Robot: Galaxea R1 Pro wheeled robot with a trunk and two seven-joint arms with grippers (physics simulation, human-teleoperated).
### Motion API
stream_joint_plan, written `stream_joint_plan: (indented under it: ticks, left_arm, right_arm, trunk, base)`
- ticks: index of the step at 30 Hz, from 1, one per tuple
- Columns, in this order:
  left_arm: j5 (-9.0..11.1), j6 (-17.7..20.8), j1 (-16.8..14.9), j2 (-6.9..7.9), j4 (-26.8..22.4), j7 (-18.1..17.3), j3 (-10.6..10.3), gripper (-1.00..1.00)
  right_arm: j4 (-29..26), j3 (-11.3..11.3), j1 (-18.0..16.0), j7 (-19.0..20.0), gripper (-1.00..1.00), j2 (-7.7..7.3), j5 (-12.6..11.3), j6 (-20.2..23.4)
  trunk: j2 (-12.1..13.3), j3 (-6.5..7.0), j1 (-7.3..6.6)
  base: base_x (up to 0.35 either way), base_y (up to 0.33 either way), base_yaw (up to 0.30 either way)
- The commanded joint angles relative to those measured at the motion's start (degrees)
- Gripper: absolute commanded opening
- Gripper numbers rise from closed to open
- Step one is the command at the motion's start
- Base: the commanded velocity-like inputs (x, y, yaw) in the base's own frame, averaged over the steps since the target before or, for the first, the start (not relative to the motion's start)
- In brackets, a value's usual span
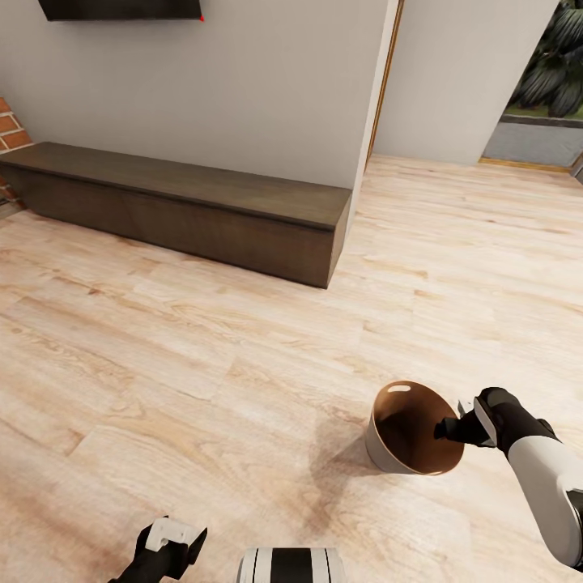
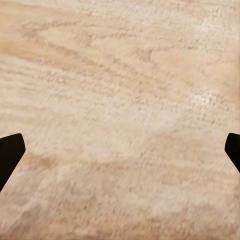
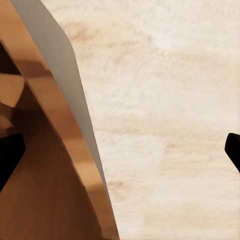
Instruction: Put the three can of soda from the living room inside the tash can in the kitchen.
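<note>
1. Across the room runs a floor (image 1: pixel 202 364) of pale wood planks with soft grain and faint brown knots; the left wrist view shows that grain close up.
2. At the far left, a patch of red brick (image 1: pixel 10 129) meets a long, low, dark-brown wooden unit (image 1: pixel 186 206) with a flat top, set against a plain grey wall (image 1: pixel 243 89). A dark screen (image 1: pixel 121 8) hangs above.
3. Low at the left, the left gripper (image 1: pixel 166 551), black with a white block, hangs over bare floor; in the left wrist view its dark fingertips (image 2: pixel 10 152) sit at opposite edges, so the jaws are wide apart.
4. Right of centre, the tash can (image 1: pixel 409 429) stands on the floor: a round, tapered bucket, matte grey outside, glossy brown-orange inside.
5. Beside it, the right gripper (image 1: pixel 453 427) reaches over the rim. The right wrist view shows the rim (image 3: pixel 60 110) between the spread jaws, one fingertip inside the can, one outside, not visibly pressing it.
6. Far right, dark leafy plants (image 1: pixel 551 73) show through an opening.
</note>
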Motion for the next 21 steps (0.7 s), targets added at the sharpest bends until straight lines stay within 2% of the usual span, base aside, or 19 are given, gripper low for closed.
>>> stream_joint_plan:
  ticks: [1, 19, 21]
  left_arm:
    - [0.00, 0.01, 0.00, 0.00, 0.00, 0.00, 0.00, 1.00]
    - [0.00, -0.04, -0.02, 0.00, 0.01, 0.05, 0.00, 1.00]
    - [0.00, -0.01, -0.04, 0.00, 0.01, 0.05, 0.00, 1.00]
  right_arm:
    - [0.00, 0.00, 0.00, 0.00, -1.00, 0.01, 0.00, 0.00]
    - [-0.09, 0.00, 0.00, 0.02, -1.00, 0.25, 0.00, 0.00]
    - [-0.09, 0.00, 0.00, 0.01, -1.00, 0.25, 0.00, 0.00]
  trunk:
    - [0.00, 0.00, 0.00]
    - [0.00, 0.00, 0.00]
    - [0.03, 0.44, -0.05]
  base:
    - [0.000, 0.000, 0.000]
    - [0.000, 0.000, 0.000]
    - [0.000, 0.000, 0.000]
